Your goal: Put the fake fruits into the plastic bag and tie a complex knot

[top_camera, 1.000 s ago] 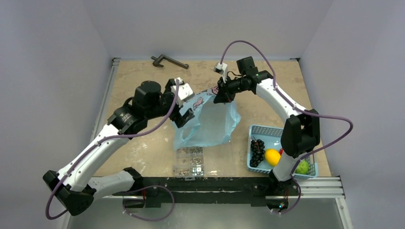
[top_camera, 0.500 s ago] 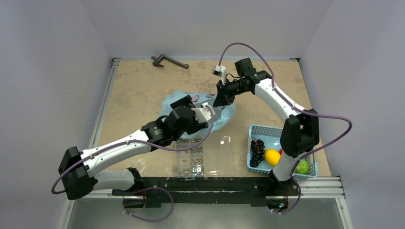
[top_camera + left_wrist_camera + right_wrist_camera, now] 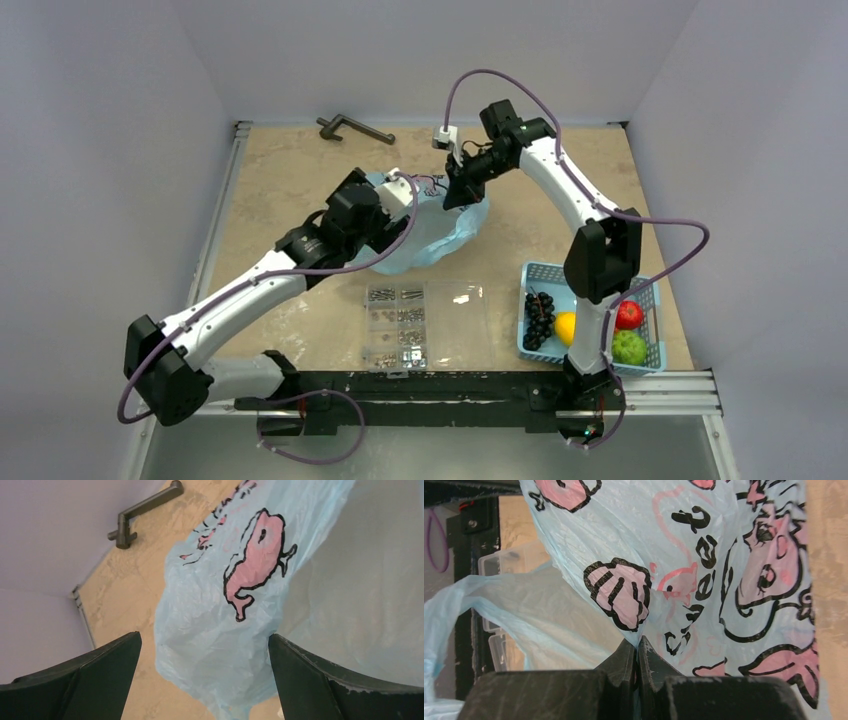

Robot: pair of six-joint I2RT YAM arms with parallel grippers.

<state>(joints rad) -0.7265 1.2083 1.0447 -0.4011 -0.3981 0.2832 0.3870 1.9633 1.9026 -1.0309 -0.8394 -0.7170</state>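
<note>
The right tool [image 3: 638,652] has its two fingers pressed tight together on a fold of the plastic bag [image 3: 704,555]. It pinches the thin blue film just below a pink shell print. From this pinch the bag hangs down and spreads away from the tool onto the worktop [image 3: 280,190]. The printed side faces the right wrist camera.

The left tool [image 3: 203,644] is spread wide and holds nothing. Its dark fingers [image 3: 95,677] stand on either side of the bag's crumpled lower edge. The pink cartoon figure lies straight ahead of it, between and beyond the fingertips. Whether either finger touches the film cannot be told. In the top view the two tools are close together on opposite sides of the bag, the left tool high over its left side and the right tool above its far edge.

A dark metal handle [image 3: 145,510] lies ahead and to the left of the left tool, near the far wall.

The fake fruits are well apart from both tools, in a blue basket [image 3: 650,300] beside the right arm's base. They are a grape bunch [image 3: 538,318], a lemon [image 3: 566,328], a red fruit [image 3: 628,314] and a green fruit [image 3: 628,348]. A clear compartment box [image 3: 425,325] sits behind both tools, between the bag and the arm bases.
</note>
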